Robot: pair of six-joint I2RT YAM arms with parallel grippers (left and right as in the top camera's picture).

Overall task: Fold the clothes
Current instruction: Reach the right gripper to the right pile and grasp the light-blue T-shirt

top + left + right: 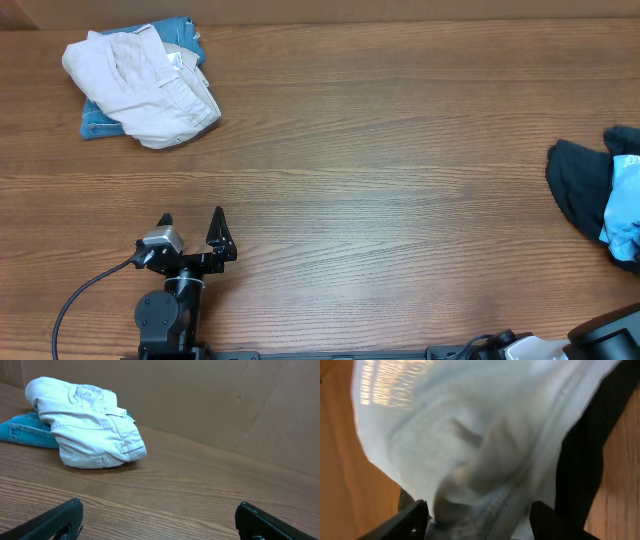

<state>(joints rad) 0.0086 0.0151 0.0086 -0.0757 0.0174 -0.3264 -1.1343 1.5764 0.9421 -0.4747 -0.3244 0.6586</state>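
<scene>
T-shirt (622, 205) was logged at bench (400, 150) far right, bunched between right claw's (480, 516) spread jaws — grip unconfirmed; left claw (192, 215) — wide open, well apart.

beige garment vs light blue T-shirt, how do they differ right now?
Beige garment sits far left atop denim; light blue T-shirt sits at the right edge against a dark navy garment. Beige garment shows whole overhead; the T-shirt is cropped. Left gripper is clear of the beige garment; right gripper is at the T-shirt. Both bunched.
</scene>
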